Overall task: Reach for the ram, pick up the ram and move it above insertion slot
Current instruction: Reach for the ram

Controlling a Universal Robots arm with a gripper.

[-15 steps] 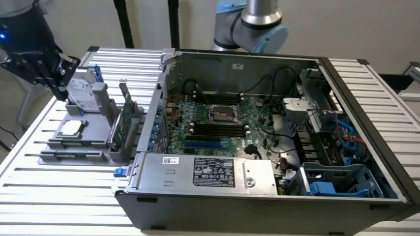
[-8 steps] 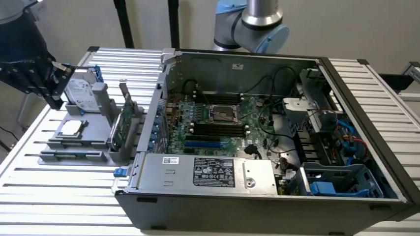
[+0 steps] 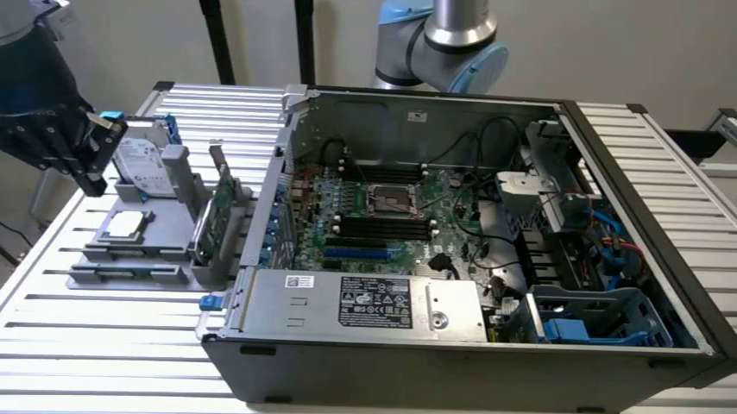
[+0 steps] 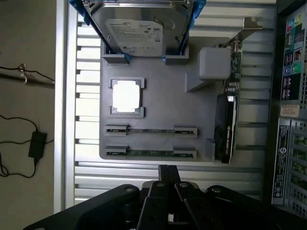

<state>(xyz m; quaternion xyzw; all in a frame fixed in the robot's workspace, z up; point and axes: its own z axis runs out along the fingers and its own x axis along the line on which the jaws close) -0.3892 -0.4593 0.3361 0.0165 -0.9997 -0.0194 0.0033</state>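
In the exterior view we see the gripper (image 3: 90, 179) hanging over the desk (image 3: 103, 345), just beside the hard drive (image 3: 141, 164) at the far end of the gray holder (image 3: 86, 278). The ram (image 3: 127, 270) sits in a slot along the holder's near edge, well apart from the gripper. The open computer case (image 3: 461, 362) stands at the exterior view's right.

In the wrist view we find the jaws together on nothing, the gripper (image 4: 168, 168) just outside the holder (image 4: 158, 96). The ram (image 4: 151, 153) rests in the slot nearest it, with a second stick (image 4: 151, 130) beside it.
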